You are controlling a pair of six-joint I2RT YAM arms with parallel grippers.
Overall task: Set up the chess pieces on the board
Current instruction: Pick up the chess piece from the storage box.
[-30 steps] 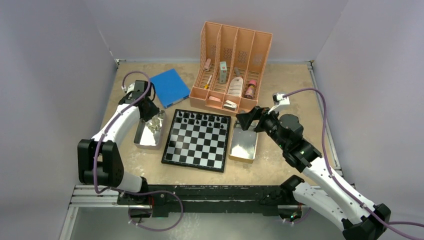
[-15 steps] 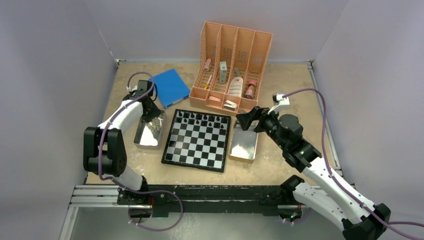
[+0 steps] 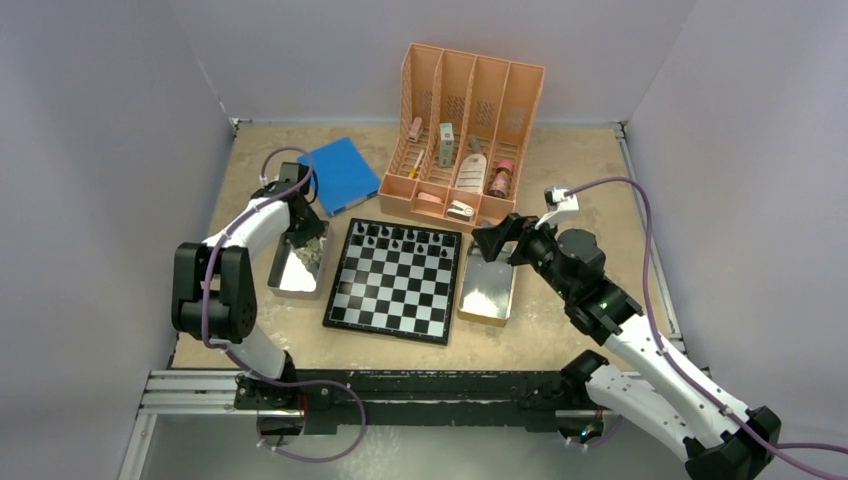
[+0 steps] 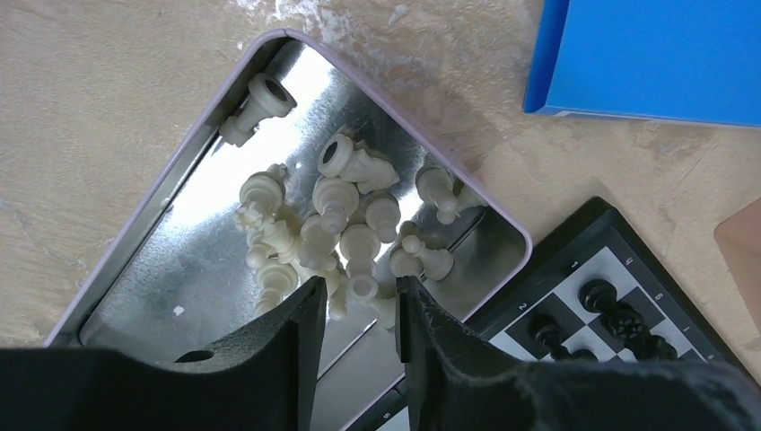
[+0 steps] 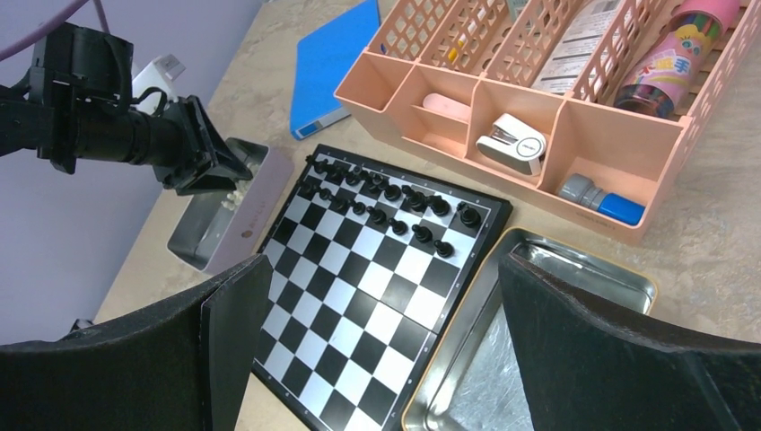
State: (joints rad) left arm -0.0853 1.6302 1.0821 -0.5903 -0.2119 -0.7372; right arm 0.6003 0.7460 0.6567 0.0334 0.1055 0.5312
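Observation:
The board (image 3: pixel 395 285) lies mid-table, with black chess pieces (image 3: pixel 405 238) lined up along its two far rows. The pale chess pieces (image 4: pixel 332 224) lie heaped in a shiny metal tray (image 3: pixel 285 280) left of the board. My left gripper (image 4: pixel 359 285) hangs low over that heap with its jaws apart. One lying pawn (image 4: pixel 363 269) shows in the gap, and neither finger touches it. My right gripper (image 5: pixel 384 265) stands wide open and empty above the board's right edge and a second metal tray (image 5: pixel 574 269).
A blue book (image 3: pixel 340 175) lies behind the left tray. The peach organizer (image 3: pixel 465 140), with bottles and small items in it, stands behind the board. The right tray (image 3: pixel 488 295) shows no pieces in it. Grey walls close in the table.
The left arm's lower links have swung more upright, and its gripper has come down lower over the tray's far end. The right arm has not moved.

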